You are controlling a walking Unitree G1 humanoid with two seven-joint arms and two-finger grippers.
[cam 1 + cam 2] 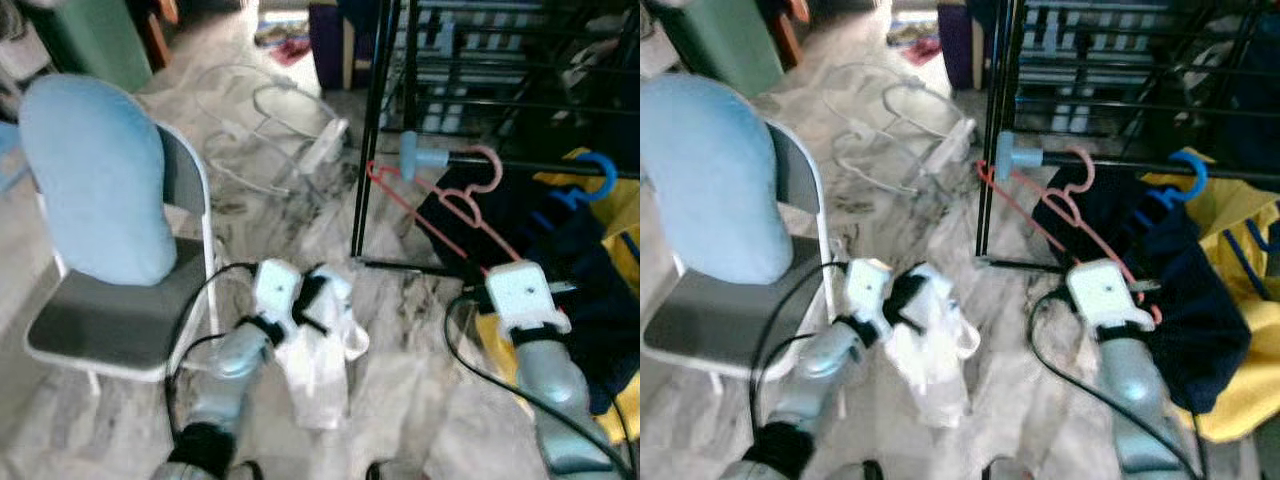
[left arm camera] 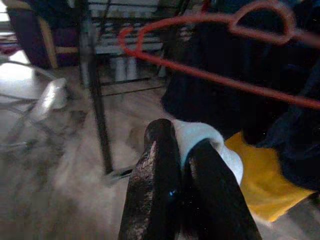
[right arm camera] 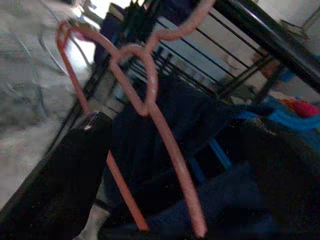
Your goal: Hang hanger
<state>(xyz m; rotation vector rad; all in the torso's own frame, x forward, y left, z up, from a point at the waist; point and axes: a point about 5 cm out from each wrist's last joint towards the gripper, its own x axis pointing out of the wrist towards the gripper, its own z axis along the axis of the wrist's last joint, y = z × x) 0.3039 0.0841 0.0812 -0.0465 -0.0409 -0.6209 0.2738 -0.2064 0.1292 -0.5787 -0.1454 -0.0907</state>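
Pink hanger hooked on the black rack's rail, one end pinched by the right gripper

The black rack (image 1: 372, 150) is the landmark: off to its left stands a grey chair (image 1: 120, 330) with a blue cushion (image 1: 95, 190). From the rack's rail hangs the pink hanger (image 1: 450, 205) — hook over the bar, beside a blue hanger (image 1: 590, 170). Below it, the right gripper (image 3: 125, 200) clamps the hanger's lower end. Left of the rack's foot, the left gripper (image 2: 185, 190) — fingers pressed together — pinches a white cloth (image 1: 320, 360).

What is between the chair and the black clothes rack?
Between the chair and the rack, a white tubular frame lies on the marble floor; nearer, the left gripper holds white cloth.
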